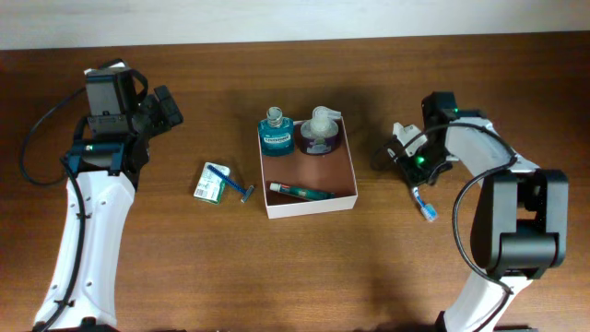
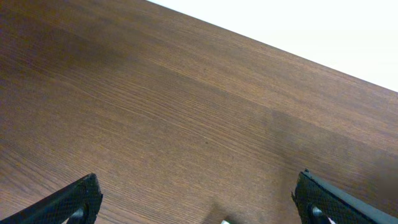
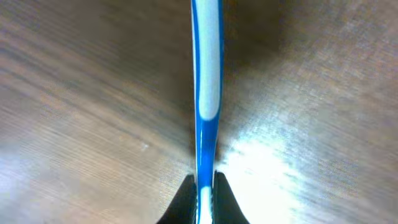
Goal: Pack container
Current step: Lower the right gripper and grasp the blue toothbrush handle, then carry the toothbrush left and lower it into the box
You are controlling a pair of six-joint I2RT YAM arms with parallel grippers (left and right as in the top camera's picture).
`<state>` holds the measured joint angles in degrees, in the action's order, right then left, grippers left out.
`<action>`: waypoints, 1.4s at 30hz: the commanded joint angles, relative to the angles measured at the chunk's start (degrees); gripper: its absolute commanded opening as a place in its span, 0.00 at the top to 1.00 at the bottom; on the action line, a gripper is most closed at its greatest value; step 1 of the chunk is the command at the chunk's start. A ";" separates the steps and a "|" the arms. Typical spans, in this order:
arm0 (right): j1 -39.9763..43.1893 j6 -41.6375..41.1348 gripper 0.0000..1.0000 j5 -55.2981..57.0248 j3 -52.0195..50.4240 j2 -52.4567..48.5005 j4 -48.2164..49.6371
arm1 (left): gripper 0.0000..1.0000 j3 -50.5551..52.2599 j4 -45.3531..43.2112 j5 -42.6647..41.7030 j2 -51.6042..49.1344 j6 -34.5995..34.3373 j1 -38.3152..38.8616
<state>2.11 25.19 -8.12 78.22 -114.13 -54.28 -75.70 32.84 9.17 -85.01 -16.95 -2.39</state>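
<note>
Dark wood tabletop, seen from overhead, holds the container (image 1: pixel 310 207) at its centre, a shallow white-walled box with a reddish-brown floor. A teal bottle (image 1: pixel 275 135) and a white-capped purple bottle (image 1: pixel 320 135) stand along its far wall, and a slim tube (image 1: pixel 300 191) lies near the front. To its left lie a green-white packet (image 1: pixel 210 187) and a blue razor (image 1: pixel 232 182), with the left gripper (image 1: pixel 166 106) well apart, fingers (image 2: pixel 74 202) spread wide, while to its right the right gripper (image 3: pixel 204 196) pinches a blue-and-white toothbrush (image 3: pixel 206 81) near its middle.

One container (image 1: pixel 311 206), two bottles (image 1: pixel 276 134), one tube (image 1: pixel 300 191), one razor (image 1: pixel 232 181), one packet (image 1: pixel 209 189), one toothbrush (image 3: pixel 205 93).
</note>
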 commanded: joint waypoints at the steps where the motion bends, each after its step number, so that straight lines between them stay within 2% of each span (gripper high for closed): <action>1: 0.17 -0.81 0.96 -4.55 7.52 0.39 -3.17 | 0.01 -0.72 -0.15 -0.20 0.07 0.09 -0.28; 9: -1.40 -0.70 0.96 -15.69 22.27 3.82 -16.61 | 0.01 -0.72 -0.17 -0.20 0.07 0.09 -0.28; 11: -3.28 0.28 0.96 -18.58 23.26 5.64 -17.70 | 0.01 -0.72 -0.15 -0.20 0.07 0.09 -0.28; 18: -15.58 6.80 0.96 -17.81 23.26 10.56 -19.06 | 0.01 -0.72 -0.15 -0.20 0.07 0.09 -0.28; 26: -30.01 7.48 0.96 -7.74 23.21 10.62 -17.40 | 0.01 -0.72 -0.15 -0.20 0.07 0.09 -0.28; 30: -33.88 7.52 0.96 -0.63 23.21 10.45 -13.70 | 0.01 -0.72 -0.15 -0.20 0.07 0.09 -0.28; 42: -33.18 9.14 0.96 5.18 23.21 8.31 -10.51 | 0.01 -0.74 -0.15 -0.20 0.07 0.09 -0.28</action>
<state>-31.90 33.41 -5.02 100.51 -104.60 -65.06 -75.70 32.82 9.17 -85.01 -16.95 -2.39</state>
